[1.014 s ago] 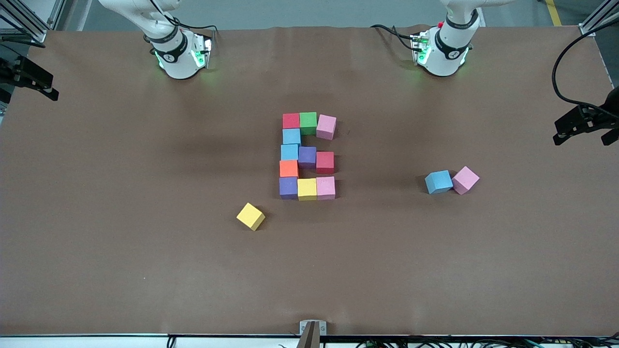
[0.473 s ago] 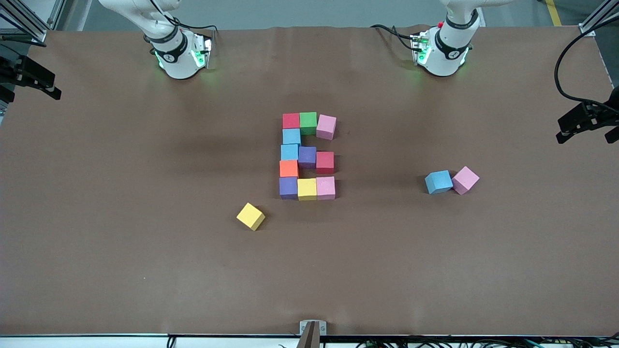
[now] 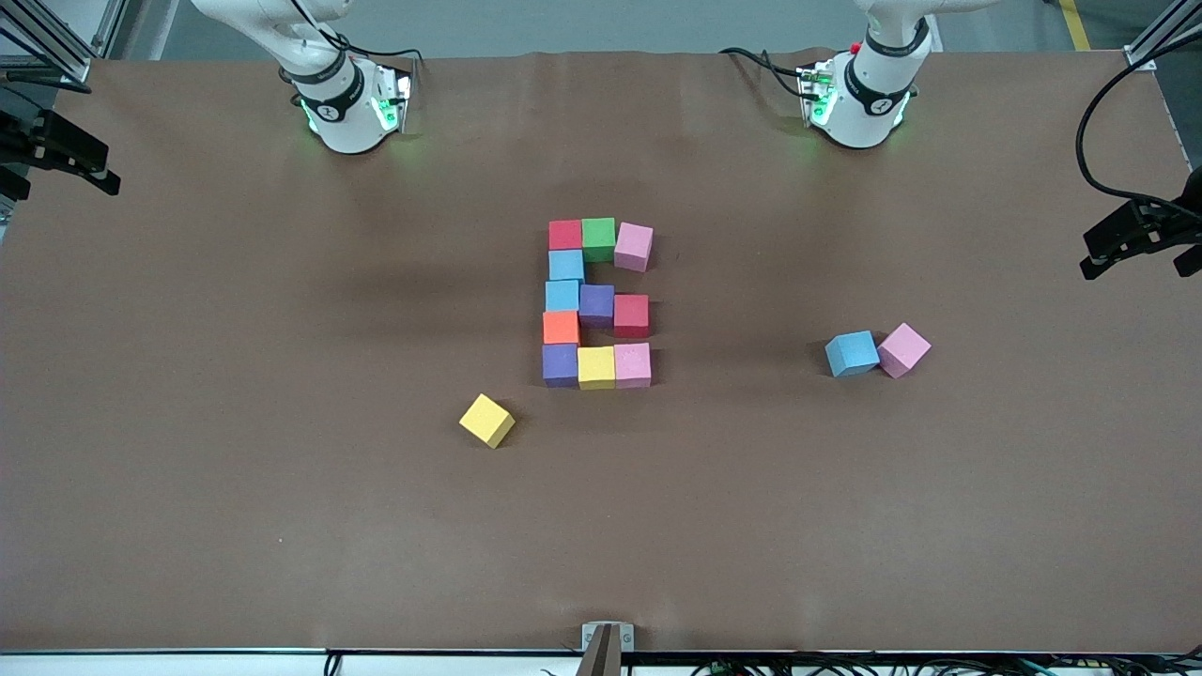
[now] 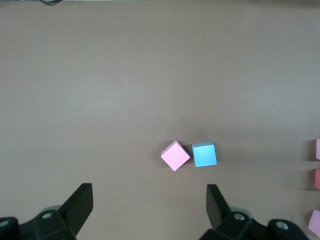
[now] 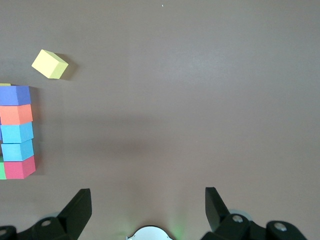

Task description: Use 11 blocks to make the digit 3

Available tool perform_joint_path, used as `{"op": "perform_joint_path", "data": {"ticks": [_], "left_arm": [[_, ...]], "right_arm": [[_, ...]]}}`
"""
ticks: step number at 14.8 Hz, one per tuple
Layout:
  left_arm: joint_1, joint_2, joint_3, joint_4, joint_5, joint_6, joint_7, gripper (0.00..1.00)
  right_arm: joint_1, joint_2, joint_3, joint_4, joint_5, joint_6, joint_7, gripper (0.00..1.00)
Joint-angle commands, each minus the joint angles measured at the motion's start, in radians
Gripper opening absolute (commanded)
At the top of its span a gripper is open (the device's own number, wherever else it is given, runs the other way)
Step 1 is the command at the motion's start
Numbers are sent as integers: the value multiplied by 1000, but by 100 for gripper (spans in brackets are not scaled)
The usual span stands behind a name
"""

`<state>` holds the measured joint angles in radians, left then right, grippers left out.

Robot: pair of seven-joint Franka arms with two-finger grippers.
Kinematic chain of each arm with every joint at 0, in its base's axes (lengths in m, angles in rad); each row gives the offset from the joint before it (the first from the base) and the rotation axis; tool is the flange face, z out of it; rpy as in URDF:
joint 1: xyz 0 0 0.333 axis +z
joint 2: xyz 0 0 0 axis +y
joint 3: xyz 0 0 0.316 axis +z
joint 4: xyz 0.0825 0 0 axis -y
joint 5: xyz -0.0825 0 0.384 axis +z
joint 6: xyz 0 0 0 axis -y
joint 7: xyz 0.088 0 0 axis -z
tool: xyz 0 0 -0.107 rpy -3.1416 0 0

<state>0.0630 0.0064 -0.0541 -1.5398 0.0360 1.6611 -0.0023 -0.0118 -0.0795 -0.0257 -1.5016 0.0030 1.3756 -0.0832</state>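
Multicoloured foam blocks (image 3: pixel 597 302) form a blocky numeral.

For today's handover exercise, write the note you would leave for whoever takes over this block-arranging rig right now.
Left gripper: jaws open, empty, waiting over the table's left-arm end.
Right gripper: jaws open, empty, waiting at the right-arm end.
Done: eleven blocks form the digit 3 mid-table.
Spare: yellow block, nearer the front camera than the figure; blue block and pink block touching, toward the left arm's end.
Left: apparently nothing; maybe square up the figure's tilted cubes.
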Motion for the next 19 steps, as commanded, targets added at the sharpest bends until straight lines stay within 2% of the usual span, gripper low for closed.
{"op": "perform_joint_path", "data": {"ticks": [1,16,19], "left_arm": [[3,-9,-1,7,-18,-20,-11,100],[3,-5,2,12,-5,-1,-15,100],[37,4,3,9,-18,-7,-1,100]], "right_arm": [[-13,4,10,11,0,-10,-1,100],[-16,6,10,12,2,-9,0,100],[-13,6,10,12,2,-9,3,100]]}}
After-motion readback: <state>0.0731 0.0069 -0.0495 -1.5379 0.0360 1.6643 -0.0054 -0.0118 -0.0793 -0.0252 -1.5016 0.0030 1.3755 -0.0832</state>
